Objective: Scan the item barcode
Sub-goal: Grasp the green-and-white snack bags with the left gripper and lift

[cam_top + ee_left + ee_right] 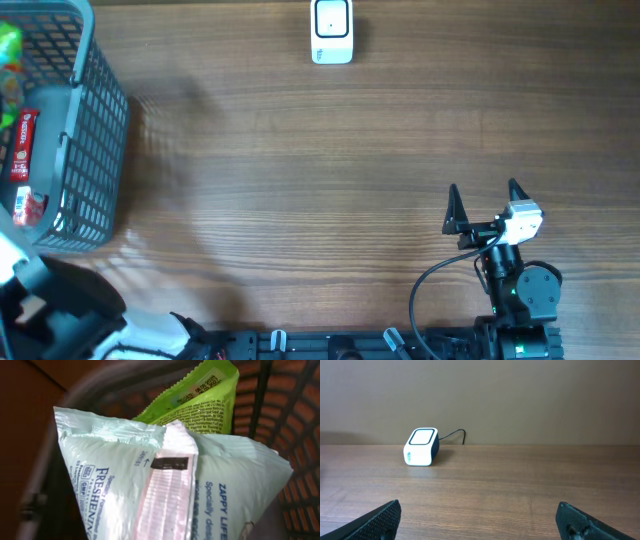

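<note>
- I see a brown wood-grain bench; the right wrist view shows a plain beige wall behind its far edge.
- A white scanner with a dark window stands at the far edge, near the middle, with a thin cable leading off behind it.
- A grey mesh basket sits at the far left corner, partly cut off by the frame, with a red packet visible inside.
- The right tool hovers over the near right of the bench, spread wide and holding nothing; both black fingers point towards the scanner, well apart from it.
- The left wrist view is filled by a pale mint pouch with blue lettering and a pink back seam, above the basket, with a green packet just behind it.
- The left tool's fingers do not show in any view, but it is most likely pinching the pouch. Only part of the left arm shows, at the near left corner.
- I cannot make out a barcode on the pouch.
</note>
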`<action>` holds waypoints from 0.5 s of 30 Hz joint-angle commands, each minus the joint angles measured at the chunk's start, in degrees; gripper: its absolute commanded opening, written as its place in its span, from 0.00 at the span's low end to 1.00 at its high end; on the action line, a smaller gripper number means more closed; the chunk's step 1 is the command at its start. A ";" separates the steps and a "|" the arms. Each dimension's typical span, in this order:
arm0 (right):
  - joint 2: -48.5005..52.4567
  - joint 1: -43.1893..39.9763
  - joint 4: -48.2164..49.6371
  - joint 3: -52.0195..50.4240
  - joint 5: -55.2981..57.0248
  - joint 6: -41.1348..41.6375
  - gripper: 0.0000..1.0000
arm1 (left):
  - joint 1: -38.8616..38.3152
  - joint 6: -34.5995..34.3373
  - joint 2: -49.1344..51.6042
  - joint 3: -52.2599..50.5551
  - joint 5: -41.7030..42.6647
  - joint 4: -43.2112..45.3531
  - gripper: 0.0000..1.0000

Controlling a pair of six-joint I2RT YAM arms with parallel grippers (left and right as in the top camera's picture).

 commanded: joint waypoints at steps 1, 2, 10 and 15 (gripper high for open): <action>-0.15 -0.28 0.17 -0.07 -0.72 -0.68 1.00 | 0.07 -3.89 -8.00 0.28 0.96 4.20 0.04; -0.15 -0.28 0.15 -0.07 -0.72 -0.68 1.00 | 0.07 -4.83 -9.55 0.28 0.96 5.35 0.04; -0.15 -0.28 0.15 -0.07 -0.72 -0.68 1.00 | -4.52 -11.06 -19.43 0.28 1.40 8.96 0.04; -0.15 -0.28 0.15 -0.07 -0.72 -0.66 0.99 | -15.69 -17.00 -25.00 0.28 0.02 8.92 0.04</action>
